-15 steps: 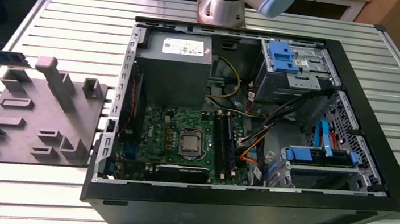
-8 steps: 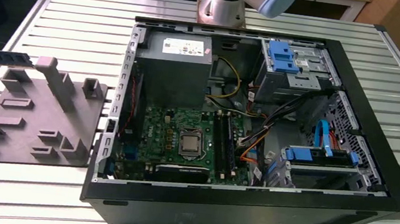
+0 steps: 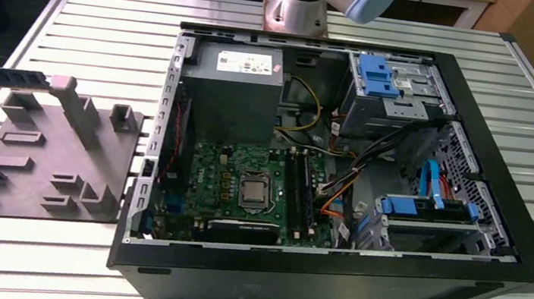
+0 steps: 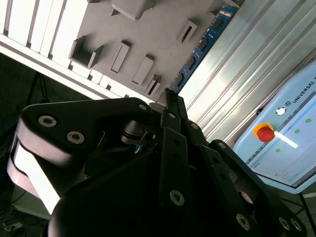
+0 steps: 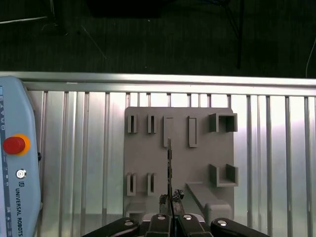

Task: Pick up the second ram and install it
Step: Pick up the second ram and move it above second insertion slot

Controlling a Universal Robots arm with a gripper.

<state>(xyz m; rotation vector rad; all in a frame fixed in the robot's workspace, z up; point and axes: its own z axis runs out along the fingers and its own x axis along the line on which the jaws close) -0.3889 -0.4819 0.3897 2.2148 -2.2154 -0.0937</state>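
Gripping the ram (image 5: 169, 163) by one end, the clenched claw (image 5: 171, 217) holds it edge-on over the tray (image 5: 197, 168), at the exterior view's left, well apart from the case (image 3: 332, 287); such an end grip may let it tilt and miss its slot (image 3: 299, 188).

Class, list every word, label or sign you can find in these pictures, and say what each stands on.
On the teach pendant casing: a maker's name in dark capitals beside a small round logo.
On the pendant screen: blurred, unreadable.
On the power supply label: too small to read.
On the second ram: no readable print.
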